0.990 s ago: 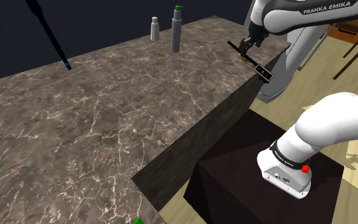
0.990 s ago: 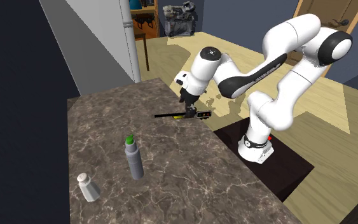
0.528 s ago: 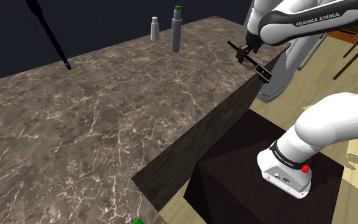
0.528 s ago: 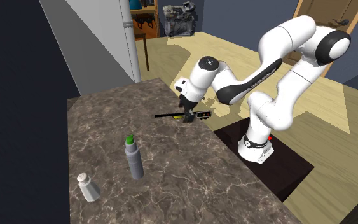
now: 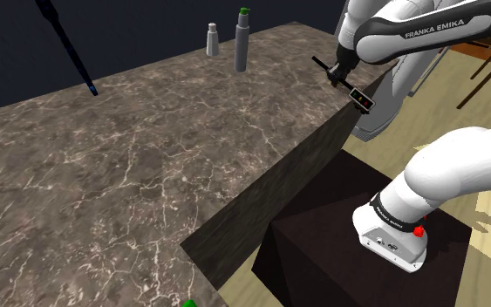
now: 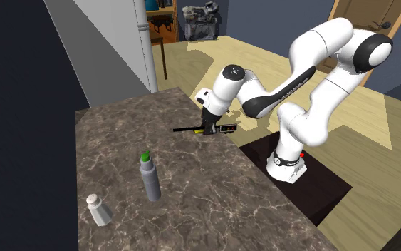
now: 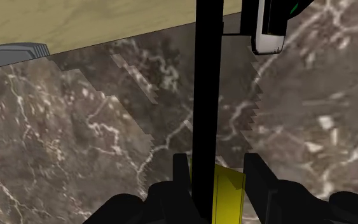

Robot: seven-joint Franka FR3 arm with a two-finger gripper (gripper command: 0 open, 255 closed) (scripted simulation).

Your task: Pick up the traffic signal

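The traffic signal (image 5: 362, 101) is a thin black pole with a small dark light head. It lies flat on the marble counter (image 5: 147, 166), and the head pokes past the counter's edge by the arm. In the second exterior view the signal's pole (image 6: 186, 130) stretches left from the hand. My gripper (image 5: 336, 71) points down onto the pole's middle, low over the counter (image 6: 191, 192). In the wrist view the gripper (image 7: 217, 162) clasps the black pole (image 7: 208, 95) and a yellow block beside it. The light head (image 7: 269, 25) lies beyond the fingers.
A grey bottle with a green cap (image 5: 242, 41) (image 6: 149, 178) and a small pale shaker (image 5: 212, 39) (image 6: 99, 209) stand further along the counter. A long dark rod (image 5: 69, 48) slants over the far side. The dark stand (image 5: 322, 253) sits below the counter's edge.
The hand has dropped and shifted slightly along the pole until its fingers sit around it. The signal has stayed where it lay.
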